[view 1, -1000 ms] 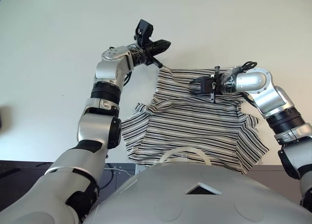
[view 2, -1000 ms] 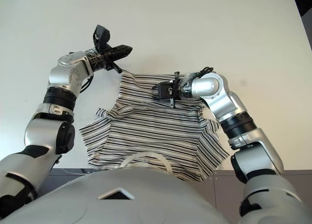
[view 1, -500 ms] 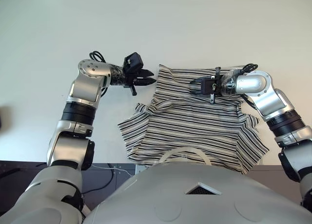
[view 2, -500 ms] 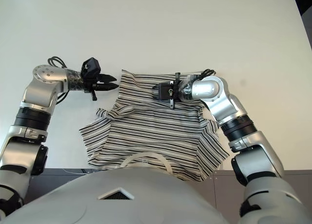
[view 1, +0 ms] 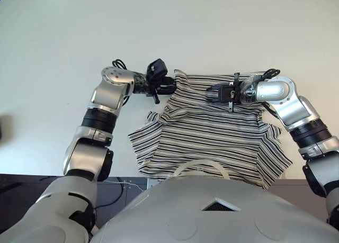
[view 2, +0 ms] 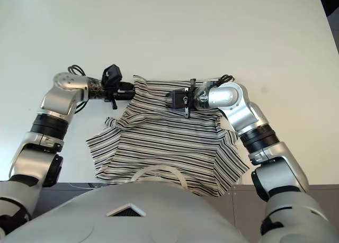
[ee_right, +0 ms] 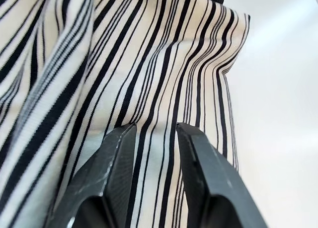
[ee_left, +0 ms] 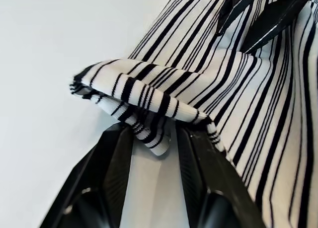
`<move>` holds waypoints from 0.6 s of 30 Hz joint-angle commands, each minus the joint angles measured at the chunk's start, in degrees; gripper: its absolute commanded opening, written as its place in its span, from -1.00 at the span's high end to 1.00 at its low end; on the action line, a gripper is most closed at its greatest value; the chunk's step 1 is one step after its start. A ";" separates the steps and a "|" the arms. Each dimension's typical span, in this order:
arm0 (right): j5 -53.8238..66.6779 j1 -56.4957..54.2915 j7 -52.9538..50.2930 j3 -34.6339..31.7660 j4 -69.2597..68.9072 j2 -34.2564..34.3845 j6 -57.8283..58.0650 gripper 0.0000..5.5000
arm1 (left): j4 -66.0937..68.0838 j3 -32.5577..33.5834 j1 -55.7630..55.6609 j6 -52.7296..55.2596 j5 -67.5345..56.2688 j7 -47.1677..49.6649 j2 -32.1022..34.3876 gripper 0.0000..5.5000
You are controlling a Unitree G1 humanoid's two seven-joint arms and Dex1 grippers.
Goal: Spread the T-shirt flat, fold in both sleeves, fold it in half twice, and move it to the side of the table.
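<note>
The left gripper (ee_left: 149,134) has its fingers spread, with a bunched corner of the T-shirt (view 1: 212,137) right between them. It should squeeze only that corner, then pull outward slowly. The right gripper (ee_right: 153,133), fingers apart, rests on the cloth.

No writing, label, number or sign can be read in any view. The T-shirt (view 1: 212,132) carries only black and white stripes, and the worktop (view 1: 79,31) under it is plain white.
</note>
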 commanded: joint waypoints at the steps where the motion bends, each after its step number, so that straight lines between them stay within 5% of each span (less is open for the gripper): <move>1: -5.61 3.69 2.80 4.18 3.96 -1.25 2.78 0.46 | 5.79 -0.42 -1.96 -2.03 2.07 2.42 -1.34 0.56; 9: -5.70 3.81 2.38 4.37 4.10 -1.03 2.60 0.46 | 13.43 0.16 -4.67 -6.83 2.52 3.37 -2.76 0.95; 18: -5.73 4.20 1.81 4.27 2.81 -0.66 3.25 0.46 | 25.30 0.87 -11.92 -19.44 7.28 14.65 -5.97 0.96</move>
